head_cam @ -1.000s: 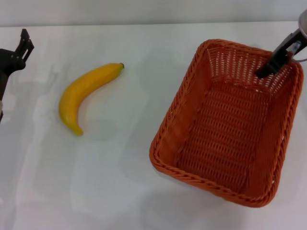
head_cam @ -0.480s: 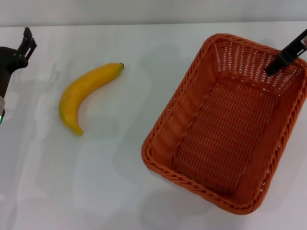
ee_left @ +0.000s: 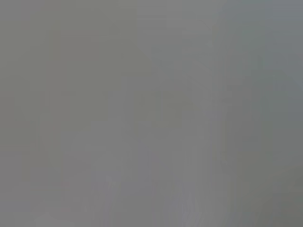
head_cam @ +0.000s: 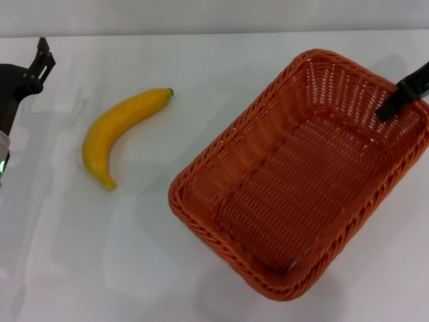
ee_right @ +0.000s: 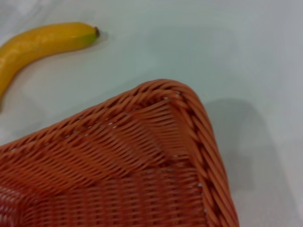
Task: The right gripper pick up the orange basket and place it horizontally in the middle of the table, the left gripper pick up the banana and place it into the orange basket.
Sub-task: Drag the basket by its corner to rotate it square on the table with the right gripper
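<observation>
Nearest, the orange basket (head_cam: 299,180) is held skewed over the white table (head_cam: 134,268), one corner pointing toward the robot, another reaching toward the far right edge. Nothing lies inside it except a tiny pale speck on the weave near its closest corner, too small to identify. At its far right rim the right gripper (head_cam: 402,92) comes in as a slim black finger dipping inside the wall; most of it is cut off by the picture's edge, but it clamps the rim. The right wrist view shows one rounded basket corner (ee_right: 161,142) and braided rim, with the banana at the top left.

Left of the basket, apart from it, lies the banana (head_cam: 118,131), dark stem pointing away, with bare table all round it. Farther left, the left gripper (head_cam: 41,59) hovers at the table's edge, prongs fully parted, holding nothing. The left wrist view is a blank grey.
</observation>
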